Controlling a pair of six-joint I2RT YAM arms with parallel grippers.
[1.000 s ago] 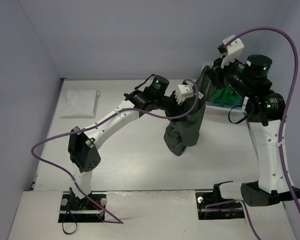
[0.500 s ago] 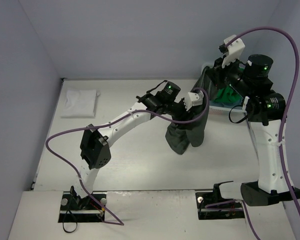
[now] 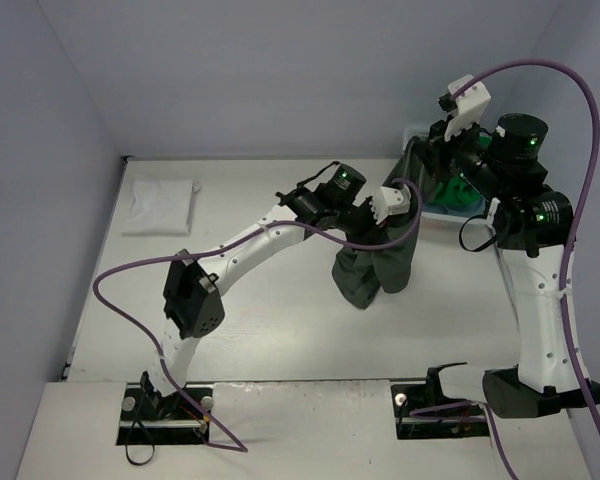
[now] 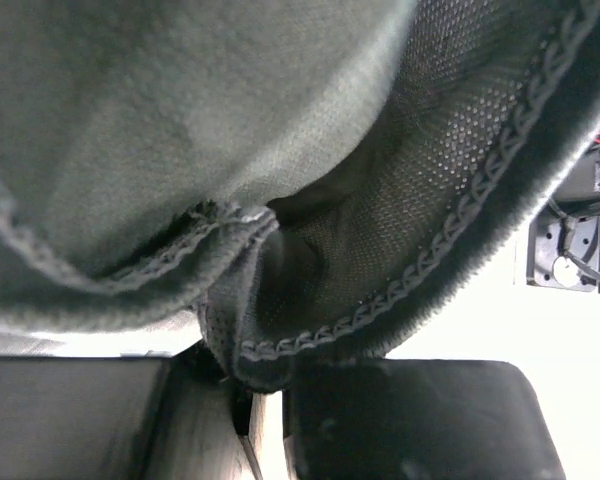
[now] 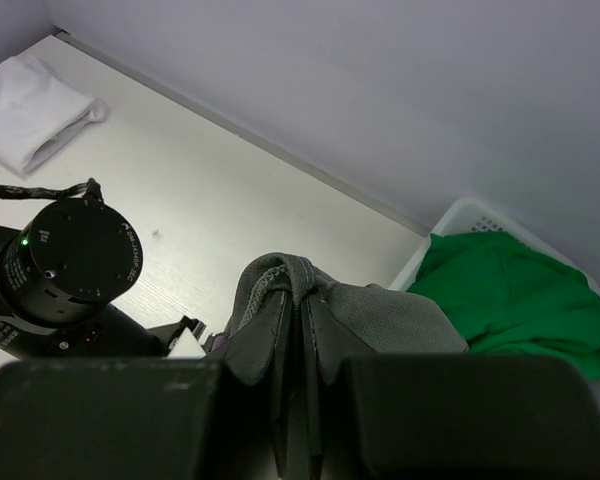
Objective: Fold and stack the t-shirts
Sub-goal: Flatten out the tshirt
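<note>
ITEM: dark grey shirt (image 3: 375, 265) | hanging bunched, centre-right above surface (image 3: 270, 320) | gathered top fold clamped in right pincer (image 5: 298, 370), closed tight on cloth | stitched hem nipped in left pincer (image 4: 263, 410), likewise closed on it | green shirt (image 5: 510, 295) heaped in white basket (image 5: 460, 215), far right | white shirt (image 3: 162, 203) folded, far left corner

Soft cloth, hard plastic, matt bench.
The dark grey knitted cloth shirt (image 4: 280, 120) shows a fine mesh weave and raised chain-stitched hems. The folded white cloth shirt (image 3: 161, 204) at ten o'clock looks smooth. The bright green cloth shirt (image 5: 520, 290) lies creased in the perforated white plastic basket (image 5: 458, 215) at two o'clock. The pale bench (image 3: 270, 310) is matt. The left claw (image 4: 267, 425) and right claw (image 5: 295, 400) are dull black plastic.
</note>
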